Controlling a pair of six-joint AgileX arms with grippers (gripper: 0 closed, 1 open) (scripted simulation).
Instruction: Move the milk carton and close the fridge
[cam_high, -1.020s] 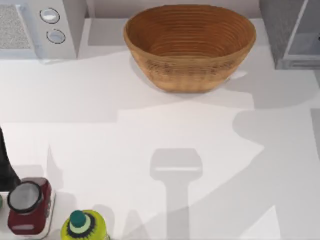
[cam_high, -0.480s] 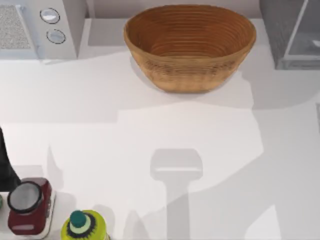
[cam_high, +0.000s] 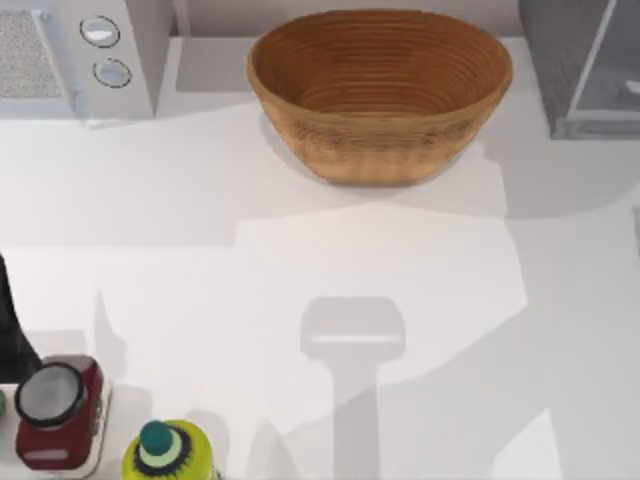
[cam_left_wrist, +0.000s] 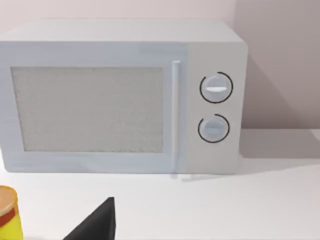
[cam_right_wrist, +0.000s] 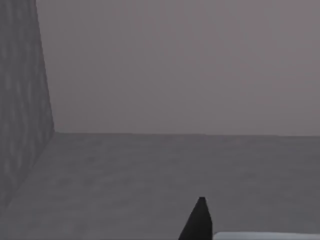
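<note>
The fridge stands at the table's back right corner, a grey box with its pale glassy door panel beside it. In the right wrist view I face a grey side wall, a back wall and a floor that look like the fridge's inside. A black tip of my right gripper sits low in that view, beside a pale strip I cannot identify. The milk carton is hidden. My left arm rests at the table's left edge, and a black part of my left gripper faces the microwave.
A wicker basket sits at the back middle. The grey microwave with two knobs fills the back left. A dark red object and a yellow-green bottle with a teal cap stand at the front left.
The shadow on the table's right side shifted between one second and half a second ago. Nothing has visibly moved since.
</note>
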